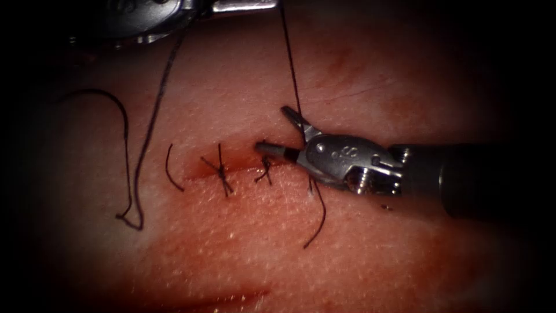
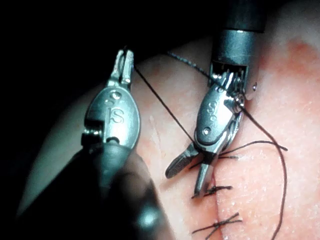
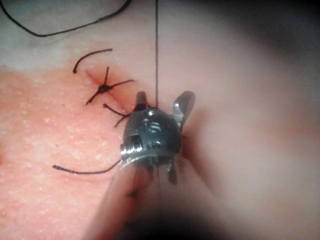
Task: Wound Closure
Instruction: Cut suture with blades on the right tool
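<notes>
Over the cut (image 1: 243, 169), my right claw (image 1: 278, 130) gapes astride the taut thread (image 1: 291, 69) my closed left claw (image 2: 125, 62) grips; I judge snipping just above the knot (image 1: 265, 171) best.

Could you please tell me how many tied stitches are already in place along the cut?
2 show clearly: one knotted stitch toward the cut's left end, and a second stitch just right of it, by the right end effector. A third may lie hidden under that tool.
</notes>
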### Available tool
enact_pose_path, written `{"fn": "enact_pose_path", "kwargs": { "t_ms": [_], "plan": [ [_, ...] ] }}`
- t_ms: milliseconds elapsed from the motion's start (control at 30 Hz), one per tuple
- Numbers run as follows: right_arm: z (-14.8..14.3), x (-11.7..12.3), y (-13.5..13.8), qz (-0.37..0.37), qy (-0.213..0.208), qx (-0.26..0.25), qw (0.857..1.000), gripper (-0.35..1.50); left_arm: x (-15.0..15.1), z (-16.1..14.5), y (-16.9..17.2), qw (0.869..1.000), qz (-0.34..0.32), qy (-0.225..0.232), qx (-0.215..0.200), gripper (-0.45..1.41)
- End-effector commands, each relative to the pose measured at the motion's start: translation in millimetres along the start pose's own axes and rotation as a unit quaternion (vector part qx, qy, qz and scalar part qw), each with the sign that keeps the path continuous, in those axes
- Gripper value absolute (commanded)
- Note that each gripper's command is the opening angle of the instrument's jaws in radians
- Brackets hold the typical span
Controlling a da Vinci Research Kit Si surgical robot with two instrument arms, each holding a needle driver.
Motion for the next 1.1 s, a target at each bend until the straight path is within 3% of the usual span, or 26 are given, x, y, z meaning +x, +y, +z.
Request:
{"fn": "enact_pose_path", "kwargs": {
  "t_ms": [33,167,200,233,400,600,700,733,767,833,1100],
  "plan": [
    [1.0,0.1,-0.2,0.001,0.002,-0.001,1.0,0.81,-0.3,0.5,-0.5,1.0,0.002,0.001,0.0,-0.45],
    [1.3,0.1,-0.2,0.001,0.003,-0.001,1.0,0.76,-0.2,0.5,-0.2,1.0,0.003,0.002,0.0,-0.45],
    [1.4,0.1,-0.1,0.002,0.01,-0.004,1.0,-0.09,-0.2,0.5,0.0,1.0,0.004,0.002,0.0,-0.45],
    [1.4,0.2,-0.1,0.005,0.011,-0.004,1.0,-0.35,-0.2,0.5,0.1,1.0,0.004,0.002,0.0,-0.45],
    [0.7,1.3,-0.3,0.059,0.031,-0.008,0.998,-0.35,-0.3,0.6,0.5,1.0,0.007,0.001,-0.002,-0.45],
    [-1.3,2.3,-0.3,0.052,0.042,-0.003,0.998,-0.35,-0.4,0.3,1.0,1.0,0.009,0.002,-0.003,-0.45],
    [-2.5,2.2,1.1,-0.015,0.032,0.008,0.999,1.06,-0.4,-0.3,1.4,1.0,0.011,0.003,-0.006,-0.45],
    [-3.1,2.1,1.9,-0.025,0.032,0.013,0.999,1.19,-0.3,-0.5,1.7,1.0,0.012,0.004,-0.007,-0.45],
    [-3.8,2.0,3.1,-0.034,0.032,0.02,0.999,1.3,-0.3,-0.7,2.1,1.0,0.014,0.006,-0.008,-0.45],
    [-5.1,1.6,5.0,-0.042,0.03,0.021,0.998,1.31,-0.2,-0.9,2.9,1.0,0.018,0.012,-0.012,-0.45],
    [-10.8,0.7,14.6,-0.062,0.033,-0.04,0.997,1.48,1.5,1.1,10.0,0.998,0.02,0.057,-0.033,-0.45]
  ]
}}
